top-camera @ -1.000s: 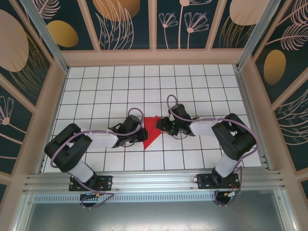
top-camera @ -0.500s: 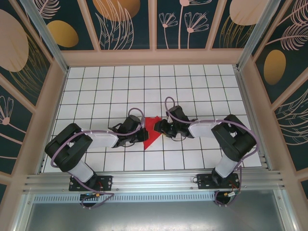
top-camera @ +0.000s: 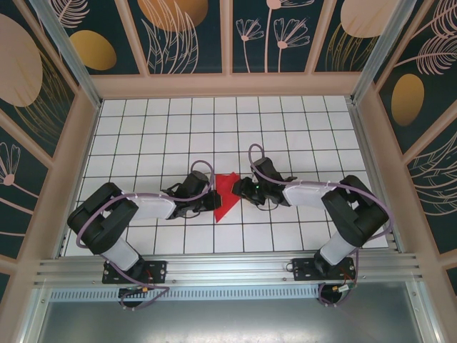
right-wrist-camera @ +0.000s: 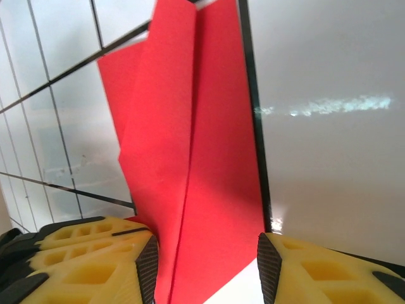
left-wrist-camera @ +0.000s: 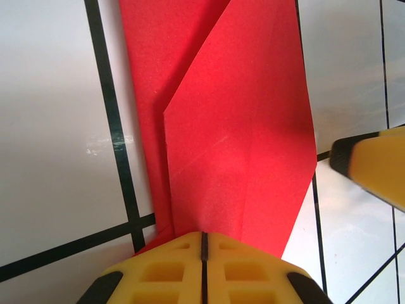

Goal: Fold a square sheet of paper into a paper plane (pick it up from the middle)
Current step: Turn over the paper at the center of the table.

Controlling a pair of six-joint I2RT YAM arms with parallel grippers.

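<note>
Pointing nearward, folded red paper (top-camera: 226, 194), lengthwise far-to-near

Far part of table (top-camera: 214, 121) free. Left arm (top-camera: 150, 206), right arm (top-camera: 310, 191) flank red paper (top-camera: 225, 193); wall (top-camera: 228, 86) bounds back.

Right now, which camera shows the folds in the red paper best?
Left wrist: the red paper lies close up, overlapping flaps and creases sharp, running under the shut left pincer. Right wrist shows its centre crease between the fingers of the open right pincer. Top external gives a small red wedge.
</note>
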